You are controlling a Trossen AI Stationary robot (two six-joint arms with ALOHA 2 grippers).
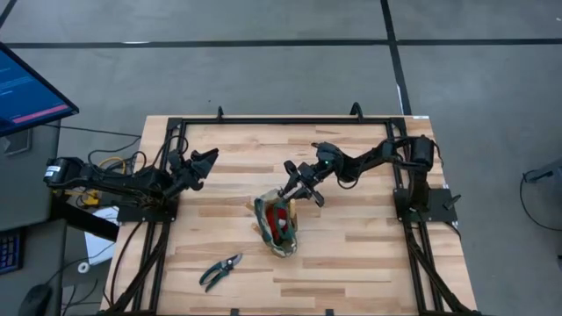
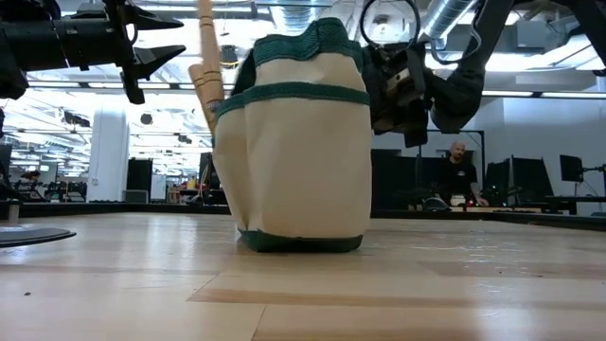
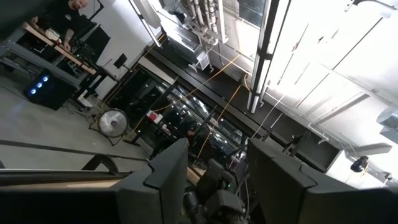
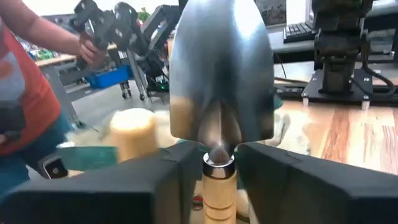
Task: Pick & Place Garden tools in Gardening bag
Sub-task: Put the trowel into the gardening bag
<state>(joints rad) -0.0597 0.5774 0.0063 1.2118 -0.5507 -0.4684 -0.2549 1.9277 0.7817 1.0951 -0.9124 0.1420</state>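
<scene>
The olive-and-tan gardening bag (image 1: 277,226) stands on its base mid-table, also seen in the low view (image 2: 294,142). A red item (image 1: 279,218) lies inside it, and wooden handles (image 2: 204,57) stick out of its top. My right gripper (image 1: 299,191) is at the bag's far rim, opening around a silver trowel (image 4: 221,68). Dark-handled pruning shears (image 1: 221,270) lie flat near the table's front edge. My left gripper (image 1: 206,158) waits open at the left, raised, touching nothing. My right gripper is letting go of the trowel's metal neck (image 4: 219,167), where the blade joins the wooden handle, with one finger on each side. The fingers come in level and lie across the trowel. The blade rises above the fingers. The handle (image 4: 217,202) drops toward the bag, its lower end out of view.
A second wooden handle end (image 4: 132,134) shows beside the trowel at the bag's teal rim (image 4: 87,155). A person (image 4: 25,93) stands beyond the table's front side. A monitor (image 1: 26,88) sits off the table's far left. Bare wood lies right of the bag.
</scene>
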